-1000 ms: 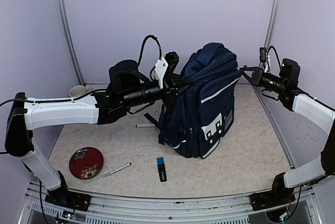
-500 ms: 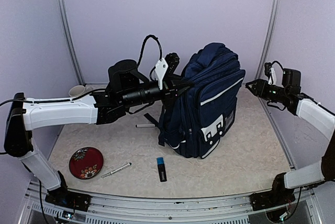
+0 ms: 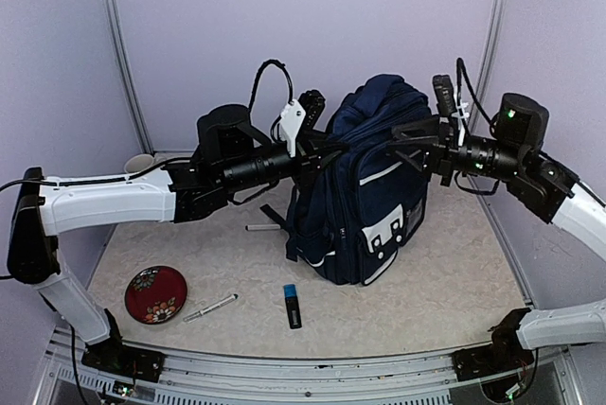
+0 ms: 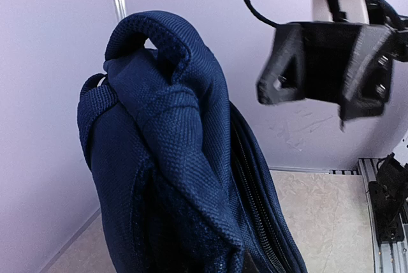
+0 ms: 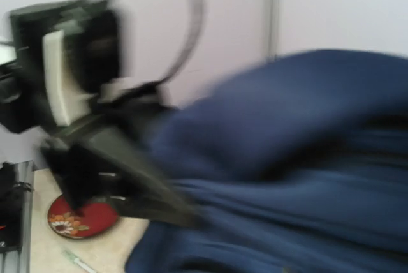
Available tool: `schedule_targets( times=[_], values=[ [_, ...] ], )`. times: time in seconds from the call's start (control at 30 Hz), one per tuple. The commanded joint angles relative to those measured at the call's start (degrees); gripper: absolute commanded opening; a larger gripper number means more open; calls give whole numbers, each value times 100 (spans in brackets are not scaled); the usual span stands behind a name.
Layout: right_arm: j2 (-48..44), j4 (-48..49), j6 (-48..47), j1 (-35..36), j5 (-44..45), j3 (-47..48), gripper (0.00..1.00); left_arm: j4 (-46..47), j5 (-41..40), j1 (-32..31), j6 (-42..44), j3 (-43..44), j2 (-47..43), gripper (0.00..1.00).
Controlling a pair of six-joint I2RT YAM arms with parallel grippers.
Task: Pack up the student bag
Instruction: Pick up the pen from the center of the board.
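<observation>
Nearest the bottom of the top view, on the worktop (image 3: 445,272), lies a short black marker with a blue cap (image 3: 293,306), just below centre; left of it a slim pale pen (image 3: 210,308) lies slanted; further left, in the lower left, sits a red patterned plate (image 3: 155,293), apart from both. A little higher, left of centre, a thin pale pen (image 3: 262,227) lies just beside the foot of the student bag (image 3: 369,206).

The bag stands upright in the middle of the frame, slightly right of centre, its base on the worktop; its white-striped front with the white pocket patches faces the lower right; dark straps hang down its left side toward the thin pen.

My left gripper (image 3: 327,151) reaches in from the left and meets the bag's upper left edge; in my left wrist view the navy mesh fabric rises in a bunched fold that fills the left and middle of the frame, but my own fingers do not show there, so I cannot tell whether that gripper is clenched on the cloth or merely against it.

My right gripper (image 3: 405,138) comes in from the right at the bag's upper right side, near the top; the left wrist view shows it in the upper right of its frame, hanging beside the fold with its jaws spread and nothing between them; my right wrist view is blurred, with navy fabric across the right and lower part.

Farthest back, at the left edge by the wall, a pale cup (image 3: 139,165) shows behind my left arm.
</observation>
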Motion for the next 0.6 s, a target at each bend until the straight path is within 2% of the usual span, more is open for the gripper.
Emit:
schedule_targets(
  times=[0.0, 0.07, 0.17, 0.27, 0.3, 0.4, 0.57],
  values=[
    [112, -45, 149, 1428, 2140, -278, 50, 335, -780, 197, -371, 263, -259, 0],
    [207, 277, 631, 2283, 3683, -642, 49, 468, -781, 356, -331, 131, -471, 0],
    [559, 588, 1161, 3373, 5053, -992, 52, 583, -950, 624, -329, 96, -743, 0],
    [1324, 175, 2018, 4043, 5911, -797, 73, 884, -802, 800, -298, 18, -872, 0],
    [1627, -13, 2315, 4210, 6154, -672, 75, 1015, -648, 830, -291, -52, -867, 0],
    [2590, -662, 3019, 4524, 6327, -238, 79, 1184, -262, 881, -414, -230, -829, 0],
    [3938, -700, 3288, 4685, 5383, 370, 80, 1589, -43, 934, -672, -754, -979, 0]
  ],
)
